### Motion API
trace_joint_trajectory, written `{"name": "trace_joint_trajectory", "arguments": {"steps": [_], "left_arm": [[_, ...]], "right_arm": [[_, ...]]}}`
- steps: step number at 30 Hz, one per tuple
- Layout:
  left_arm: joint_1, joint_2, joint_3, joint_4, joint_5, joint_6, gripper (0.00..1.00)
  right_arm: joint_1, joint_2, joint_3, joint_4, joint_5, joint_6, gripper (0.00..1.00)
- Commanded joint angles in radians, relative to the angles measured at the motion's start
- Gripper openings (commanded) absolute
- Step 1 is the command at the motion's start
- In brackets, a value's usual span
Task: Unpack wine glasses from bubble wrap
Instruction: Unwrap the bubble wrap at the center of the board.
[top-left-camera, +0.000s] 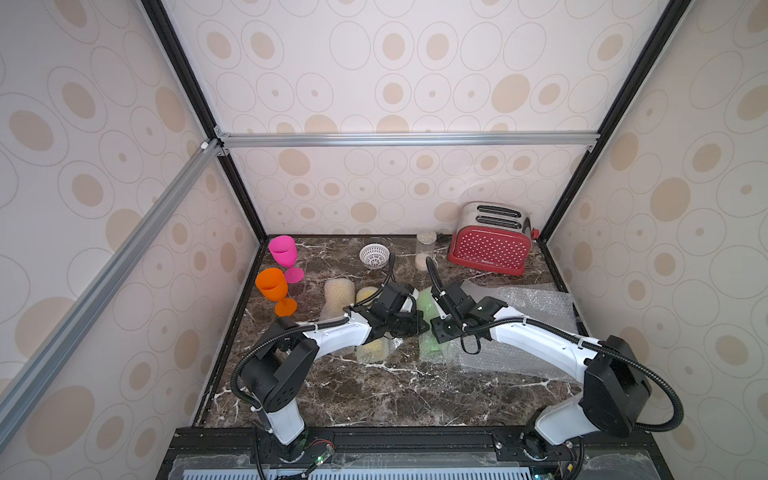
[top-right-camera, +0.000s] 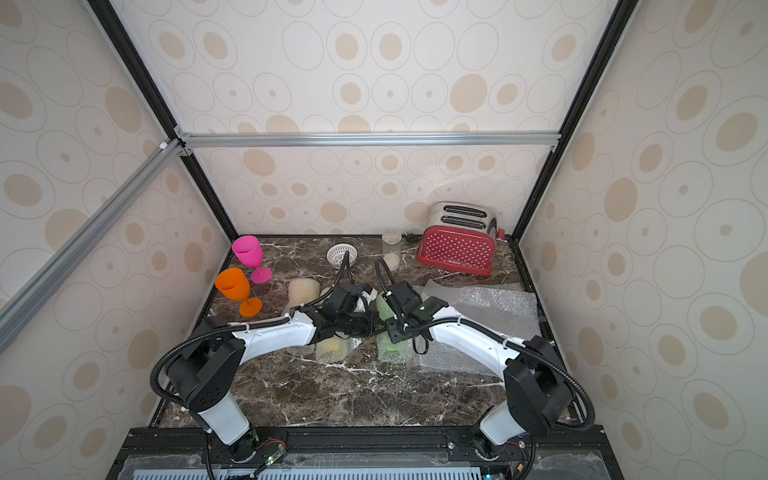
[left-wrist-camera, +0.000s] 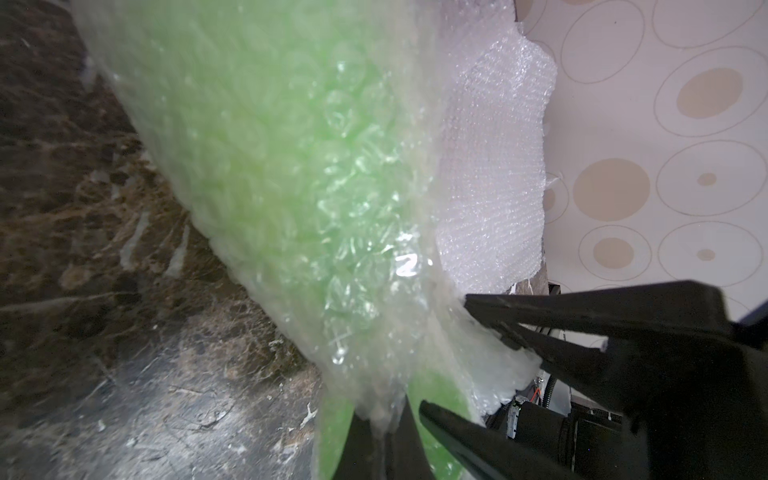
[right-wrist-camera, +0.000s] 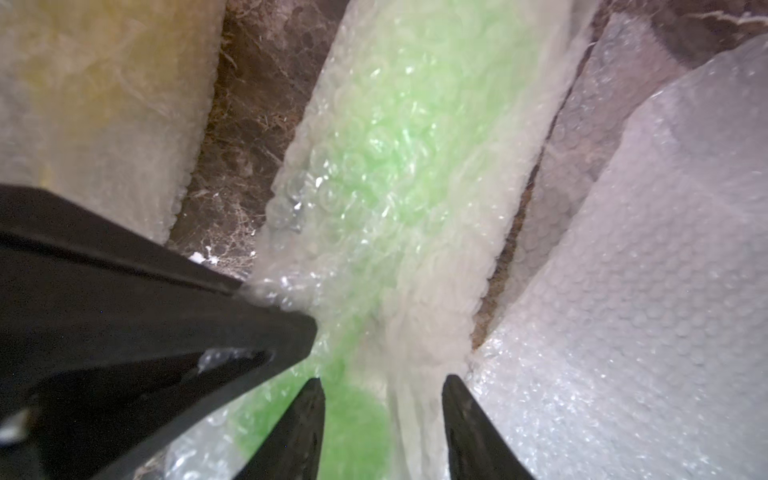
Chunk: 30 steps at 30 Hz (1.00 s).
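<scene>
Currently both tools work one parcel at mid-table. The left gripper (left-wrist-camera: 382, 409) is pressed together on a fold of the bubble wrap tube (right-wrist-camera: 440, 249) at its side, about midway along. The film bunches toward that pinch, so the hold reads as an anchor on the loose edge, probably for peeling the sheet open. The right gripper (right-wrist-camera: 383, 378) stands spread, its fingers over the middle of the same tube, not visibly squeezing. Likely it is placed to take the glass or a fresh bite of film. The two tools' tips sit just beside each other.

Task item: the green wine glass (right-wrist-camera: 395, 137) lies on its side inside the tube, running past both sets of fingertips along the marble tabletop (right-wrist-camera: 257, 104). Through the bubbles it shows as a soft pale-green blur. A saturated, bare green patch shows between the right gripper's fingers, where the wrap gapes; which part of the glass that is cannot be told.

Past the left gripper's outer side lies a yellow-tinted tube (right-wrist-camera: 104, 104), wrapped. On the right gripper's outer side, flat bubble wrap sheets (top-left-camera: 528, 303) lie spread, apparently discards. Well beyond the left arm, the pink wine glass (top-left-camera: 283, 249) and orange wine glass (top-left-camera: 272, 284) stand upright and bare, seemingly parked clear of the work.
</scene>
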Motion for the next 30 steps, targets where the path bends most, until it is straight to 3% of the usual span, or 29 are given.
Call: {"name": "trace_joint_trajectory", "arguments": {"steps": [1,19,30], "left_arm": [[-0.010,-0.035,0.034,-0.036,-0.017,0.009,0.00],[-0.015,-0.047,0.033,-0.021,-0.011,-0.008,0.00],[-0.023,-0.043,0.023,-0.036,-0.014,0.002,0.00]], "right_arm": [[0.008,0.020,0.000,0.017,0.113,0.019,0.48],[0.025,0.043,-0.052,0.130,0.125,0.058,0.48],[0.018,0.083,-0.004,0.140,0.169,0.038,0.49]]}}
